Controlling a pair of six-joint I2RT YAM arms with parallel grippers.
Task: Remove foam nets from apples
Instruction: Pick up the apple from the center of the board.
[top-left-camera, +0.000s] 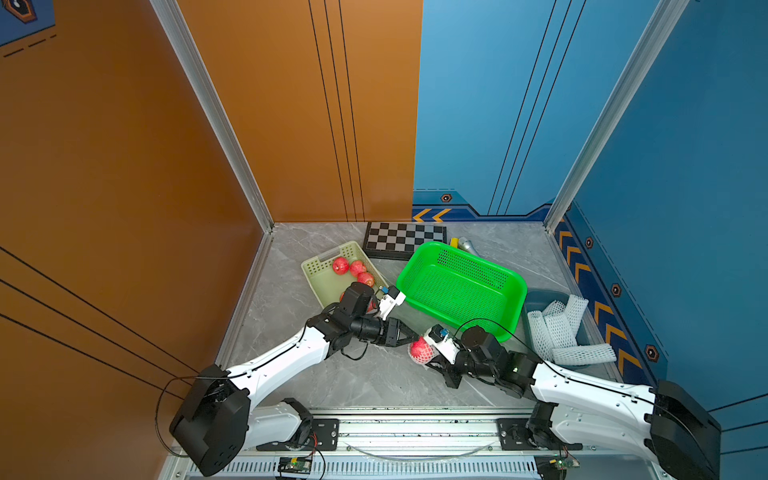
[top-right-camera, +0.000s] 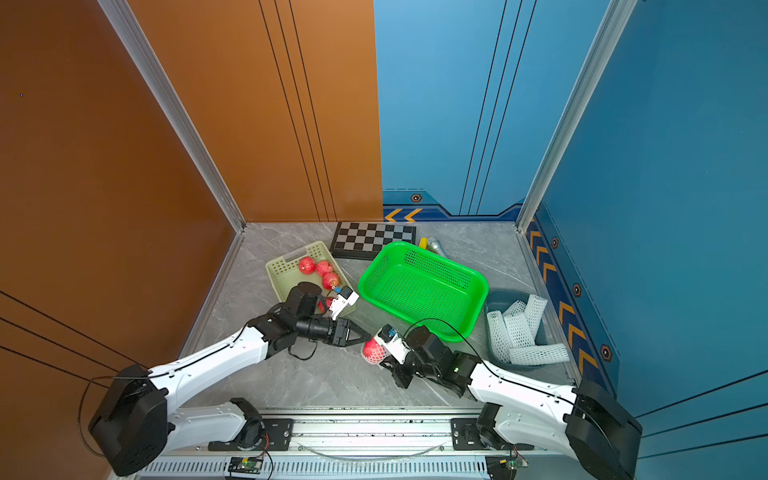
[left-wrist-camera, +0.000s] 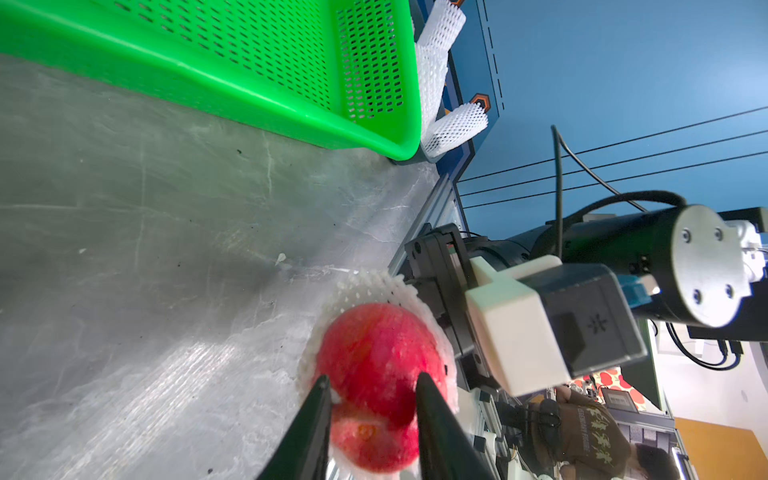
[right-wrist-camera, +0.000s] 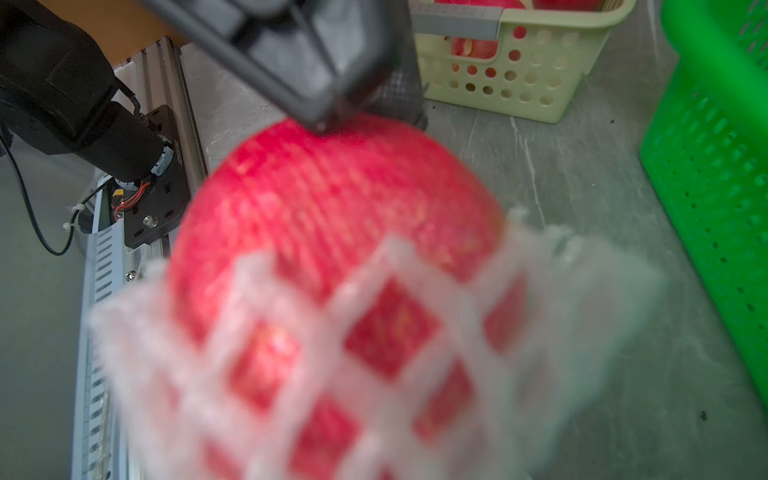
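Low over the table's middle hangs a red apple (top-left-camera: 417, 348) (left-wrist-camera: 374, 349) (right-wrist-camera: 332, 199), half out of its white foam net (top-left-camera: 426, 359) (right-wrist-camera: 374, 332). My left gripper (top-left-camera: 413, 336) (left-wrist-camera: 372, 382) is part open at the bare end of the apple, one black finger on each side. My right gripper (top-left-camera: 434, 363) holds the net's other end. Its fingers are hidden behind the mesh in the right wrist view. More bare apples (top-left-camera: 340, 265) lie in a cream basket (top-left-camera: 320, 270). Several empty foam nets (top-left-camera: 557, 332) fill a blue-grey bin (top-left-camera: 536, 297).
A green perforated basket (top-left-camera: 457, 282) stands just behind the two grippers, its near corner close to the right wrist. A chessboard (top-left-camera: 405, 240) lies at the back wall. The cream basket sits right behind the left wrist.
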